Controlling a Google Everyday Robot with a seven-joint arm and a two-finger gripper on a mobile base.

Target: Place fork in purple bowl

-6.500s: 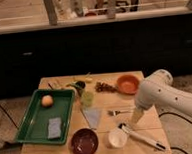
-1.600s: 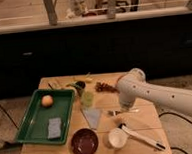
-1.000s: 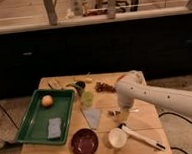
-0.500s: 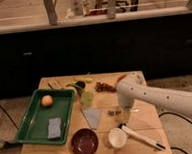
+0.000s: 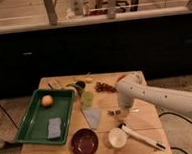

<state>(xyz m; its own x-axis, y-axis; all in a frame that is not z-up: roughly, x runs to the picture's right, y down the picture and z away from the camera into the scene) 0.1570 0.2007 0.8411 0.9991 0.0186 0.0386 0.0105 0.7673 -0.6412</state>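
Observation:
The purple bowl (image 5: 85, 142) sits at the front of the wooden table (image 5: 150, 120), dark and glossy. My white arm reaches in from the right, and the gripper (image 5: 115, 112) is low over the table's middle, right and behind the bowl. The slim silver fork (image 5: 132, 110) lies on the table just under the gripper, and its head shows to the left of the gripper and a piece of its handle to the right. The orange bowl is hidden behind my arm.
A green tray (image 5: 30, 119) on the left holds an orange fruit (image 5: 47, 100) and a grey sponge (image 5: 54, 127). A green cup (image 5: 87, 98), a pale napkin (image 5: 92, 117), a white cup (image 5: 117, 138) and a long white dark-tipped utensil (image 5: 142, 137) surround the gripper.
The arm has swung left and down across the table, covering the orange bowl. The gripper has come down onto the spot where the fork lies.

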